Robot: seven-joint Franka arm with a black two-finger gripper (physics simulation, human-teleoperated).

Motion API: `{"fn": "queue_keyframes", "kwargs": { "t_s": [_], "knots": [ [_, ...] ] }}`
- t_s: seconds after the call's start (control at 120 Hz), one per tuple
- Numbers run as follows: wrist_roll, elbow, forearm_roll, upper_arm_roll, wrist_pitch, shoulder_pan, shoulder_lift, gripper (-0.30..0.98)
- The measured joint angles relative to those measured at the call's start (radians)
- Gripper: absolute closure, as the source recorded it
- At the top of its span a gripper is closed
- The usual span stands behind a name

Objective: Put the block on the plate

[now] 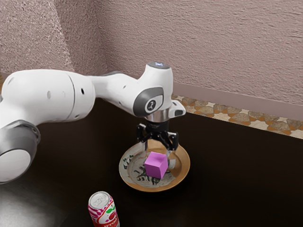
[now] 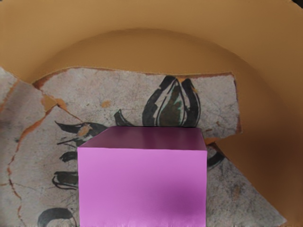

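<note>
While reaching down over the plate (image 1: 183, 165), have the block (image 1: 155, 167) clamped in the gripper (image 1: 157, 157), inside the rim's outline. Can't tell about contact underneath. See a can (image 1: 101, 207) near the plate.

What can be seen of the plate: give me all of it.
The plate is round and right side up on the dark table, its raised rim orange-brown. Pale gray, jagged-edged patches with crack lines and dark leaf-like markings cover much of the inside; it looks ceramic. The pinkish-purple block is over its middle, hiding part of the pattern; whether the two touch, I cannot tell.
</note>
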Motion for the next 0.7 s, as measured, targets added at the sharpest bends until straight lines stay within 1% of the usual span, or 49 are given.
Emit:
{"fn": "queue_keyframes", "kwargs": {
  "t_s": [0.233, 0.433, 0.55, 0.7],
  "knots": [
    [-0.008, 0.013, 0.011, 0.014, -0.048, -0.02, -0.063, 0.02],
    [-0.008, 0.026, 0.053, 0.011, -0.113, -0.025, -0.129, 0.01],
    [-0.004, 0.044, 0.089, 0.01, -0.163, -0.024, -0.166, 0.0],
    [0.006, 0.065, 0.113, 0.011, -0.221, -0.012, -0.199, 0.0]
  ]
}}
